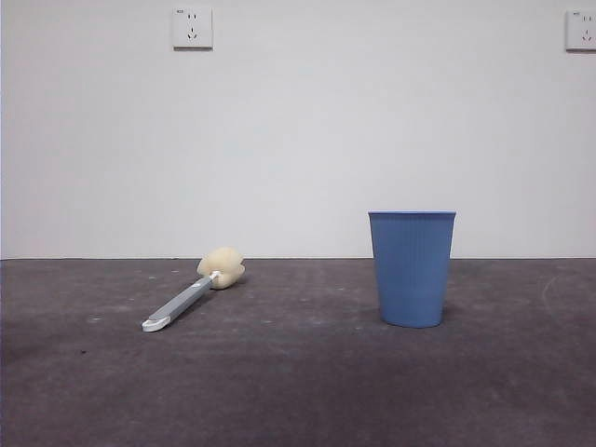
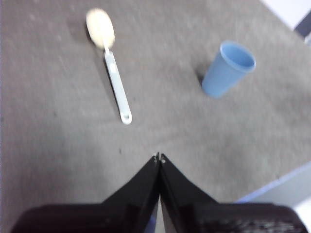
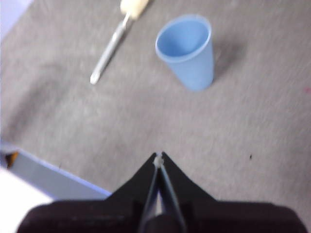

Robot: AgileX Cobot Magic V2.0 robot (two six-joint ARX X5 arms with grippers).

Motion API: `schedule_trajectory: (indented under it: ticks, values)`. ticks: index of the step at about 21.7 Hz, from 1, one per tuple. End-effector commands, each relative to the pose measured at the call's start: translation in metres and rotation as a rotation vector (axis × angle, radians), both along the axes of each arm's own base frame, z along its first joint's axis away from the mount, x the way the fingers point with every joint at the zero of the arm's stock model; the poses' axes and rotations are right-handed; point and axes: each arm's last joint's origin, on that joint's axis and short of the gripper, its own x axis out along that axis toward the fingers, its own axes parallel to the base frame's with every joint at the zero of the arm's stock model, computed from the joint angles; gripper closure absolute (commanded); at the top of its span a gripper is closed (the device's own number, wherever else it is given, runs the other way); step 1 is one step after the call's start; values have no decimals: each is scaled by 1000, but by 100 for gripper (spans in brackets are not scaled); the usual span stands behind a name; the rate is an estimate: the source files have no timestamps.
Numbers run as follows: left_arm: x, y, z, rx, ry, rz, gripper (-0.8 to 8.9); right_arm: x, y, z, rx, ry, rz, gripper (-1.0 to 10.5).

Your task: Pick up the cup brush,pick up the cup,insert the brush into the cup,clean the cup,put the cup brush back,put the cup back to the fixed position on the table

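Cup brush (image 2: 110,68) flat, cup (image 3: 188,51) upright, well apart from left end effector (image 2: 159,158) and right end effector (image 3: 158,157); both closed, empty.

Two things are found on the table (image 1: 298,391). The brush (image 1: 191,293) is laid flat, well apart from the cup (image 1: 412,268), which stands upright with its mouth open and unobstructed. A broad strip of bare table is left between them, and bare table is also seen in front of both. The brush handle is angled with its white tip nearest the front and the sponge head farthest back. Nothing is stacked on or leaned against either thing. Both grippers (image 2: 159,158) (image 3: 159,156) are held high over bare table, with jaws closed, touching nothing.
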Motion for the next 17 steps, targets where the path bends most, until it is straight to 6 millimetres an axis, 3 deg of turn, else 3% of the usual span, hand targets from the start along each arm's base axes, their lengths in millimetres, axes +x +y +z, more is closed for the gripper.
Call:
schedule_trajectory:
  ticks: [1,4,5,7,8,12,17]
  values:
    - [-2,0,1,56,23,-37,820,0,2,1,-20,-12,40,957]
    - [-2,0,1,53,33,-34,784,0,2,1,-20,-13,45,916]
    - [-2,0,1,49,37,-30,675,0,2,1,-21,-13,44,802]
    - [-1,0,1,46,44,-30,293,0,2,1,-20,-10,39,371]
    - [0,0,0,46,47,-30,253,0,2,1,-17,-7,35,264]
    - [10,1,-1,37,80,-25,252,0,2,1,-10,-1,29,257]
    - [46,-3,-5,47,121,-4,252,0,2,1,-9,0,28,257]
